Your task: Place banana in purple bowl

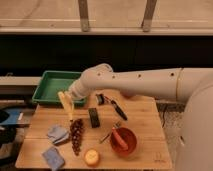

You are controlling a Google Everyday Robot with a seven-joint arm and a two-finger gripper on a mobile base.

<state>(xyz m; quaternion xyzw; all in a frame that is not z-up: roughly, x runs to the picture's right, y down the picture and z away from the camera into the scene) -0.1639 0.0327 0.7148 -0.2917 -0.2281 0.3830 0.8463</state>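
You had a matt, pale wooden tabletop [145, 107], a smooth green plastic tray [50, 82] at its back-left corner, and the glossy white-shelled gripper [70, 97] above that corner.
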